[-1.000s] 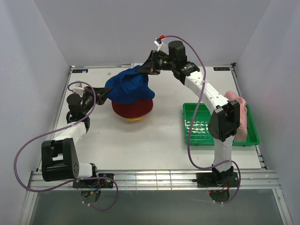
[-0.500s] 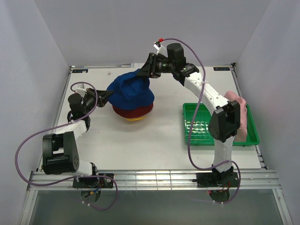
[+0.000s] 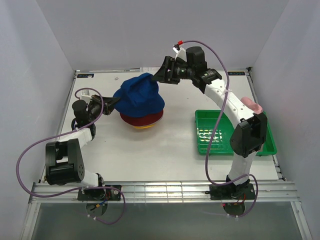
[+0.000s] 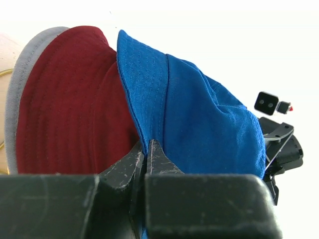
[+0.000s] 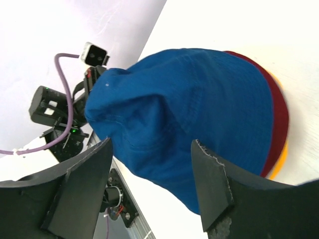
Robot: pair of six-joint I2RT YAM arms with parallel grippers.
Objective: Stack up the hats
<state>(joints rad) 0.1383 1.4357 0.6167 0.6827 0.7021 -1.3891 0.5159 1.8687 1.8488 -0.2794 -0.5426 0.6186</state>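
Observation:
The royal blue hat (image 3: 139, 94) lies on top of a pile, with the dark red hat (image 3: 145, 118) under it and a sliver of the yellow hat (image 3: 143, 127) at the bottom. My left gripper (image 3: 112, 102) is shut on the blue hat's brim (image 4: 149, 94) at the pile's left side. In the left wrist view the dark red hat (image 4: 70, 109) and a grey hat's edge (image 4: 17, 89) lie beside it. My right gripper (image 3: 157, 75) stands open just off the blue hat's far right side, and the blue hat (image 5: 189, 114) shows beyond its fingers (image 5: 84, 184). A pink hat (image 3: 250, 104) lies at the right.
A green tray (image 3: 210, 136) sits right of the pile, under the right arm's forearm. White walls close in the table at the back and both sides. Purple cables loop off both arms.
My right gripper has opened, let go of the blue hat's far edge and drawn back to the right. The blue hat has dropped lower over the pile. My left gripper keeps its hold.

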